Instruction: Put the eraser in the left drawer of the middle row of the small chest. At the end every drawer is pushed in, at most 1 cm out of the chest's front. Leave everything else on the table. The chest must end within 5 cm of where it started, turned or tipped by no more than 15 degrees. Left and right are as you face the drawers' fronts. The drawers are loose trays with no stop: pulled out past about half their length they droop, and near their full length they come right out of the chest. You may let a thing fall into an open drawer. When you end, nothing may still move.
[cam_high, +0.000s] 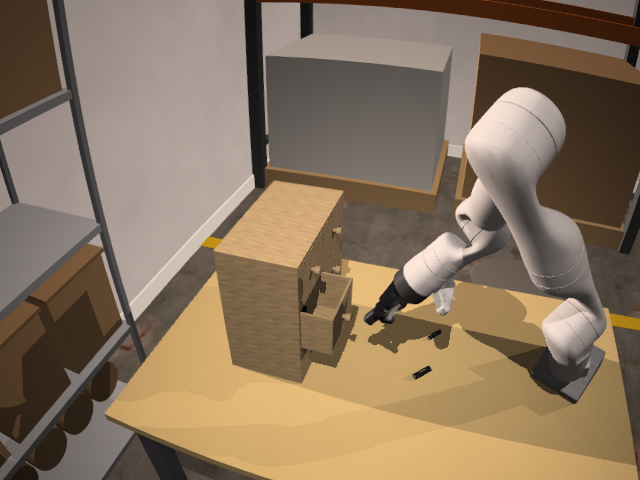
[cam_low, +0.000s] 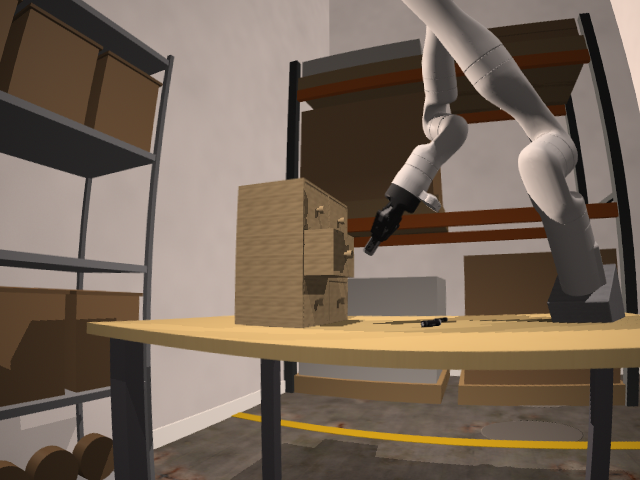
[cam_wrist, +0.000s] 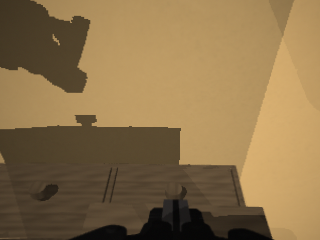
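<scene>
The wooden chest (cam_high: 263, 320) (cam_low: 268, 253) (cam_wrist: 140, 180) stands upright on the table. Its left middle-row drawer (cam_high: 316, 330) (cam_low: 318, 253) is pulled partly out and looks level; the other drawers that show look pushed in. A small dark patch (cam_high: 303, 308) shows inside the open drawer, by the chest's front; I cannot tell whether it is the eraser. No eraser is plainly seen elsewhere. My gripper (cam_high: 369, 317) (cam_low: 370, 245) (cam_wrist: 175, 216) is shut and empty, in the air just in front of the open drawer's knob (cam_high: 346, 316) (cam_low: 348, 253), apart from it.
Two small black cylinders lie on the table (cam_high: 206, 397) (cam_low: 496, 341) between the chest and the arm's base: the nearer one (cam_high: 421, 372) (cam_low: 430, 323) and the farther one (cam_high: 434, 334) (cam_low: 443, 319). Shelves with boxes stand beyond the table.
</scene>
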